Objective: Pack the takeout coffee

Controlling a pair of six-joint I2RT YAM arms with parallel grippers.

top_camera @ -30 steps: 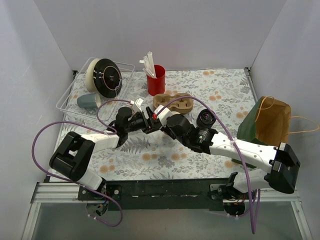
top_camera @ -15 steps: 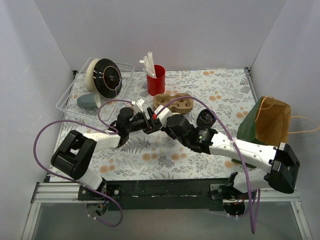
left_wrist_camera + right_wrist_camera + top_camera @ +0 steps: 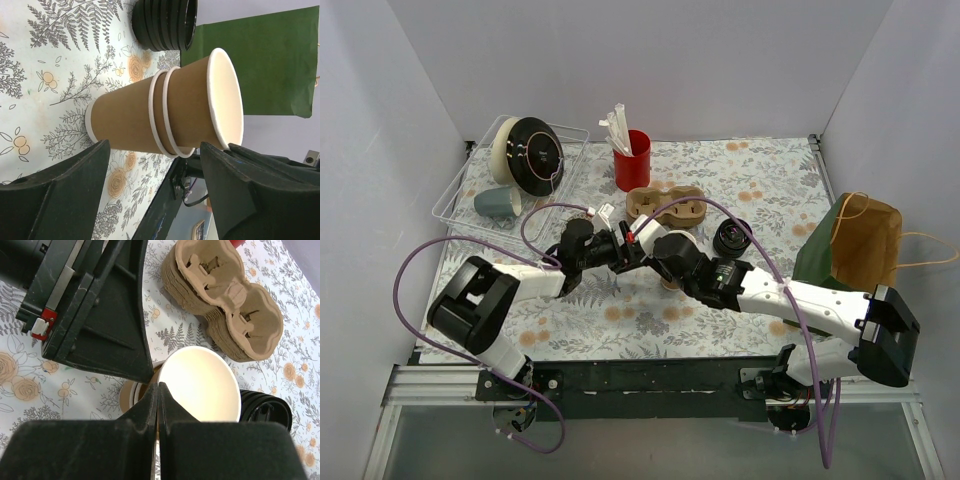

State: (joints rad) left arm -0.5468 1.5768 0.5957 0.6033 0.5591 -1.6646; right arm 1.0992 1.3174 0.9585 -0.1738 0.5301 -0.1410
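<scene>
Operator: Top view first. Where are the 2 hands?

Spotter: Both meet in the middle of the surface [image 3: 620,310], just in front of the carrier [image 3: 667,205]. The left hand [image 3: 616,250] comes in from the left and the right hand [image 3: 650,256] from the right, tips close together. The right hand's body hides whatever stands below it. The lids [image 3: 732,237] sit stacked just to its right. A green bag [image 3: 817,262], brown inside, is at the right edge.

Operator: Left wrist?

Spotter: 3 nested cups [image 3: 135,120] stand base-down on the surface. The left hand's fingers [image 3: 65,190] are spread wide, 1 low by the lower cups and 1 high by the top cup's rim. The top cup [image 3: 192,107], white inside and lidless, rides high out of the lower 2. The lids are behind the stack, with the green bag beyond.

Operator: Right wrist?

Spotter: It looks straight down into the top cup. The right hand's fingers [image 3: 125,440] are pressed together, tips at the cup's near rim. I cannot tell whether any paper is nipped between them. The left hand is just beside the cup at upper left. The carrier is beyond at upper right, and the lids are near at lower right.
</scene>
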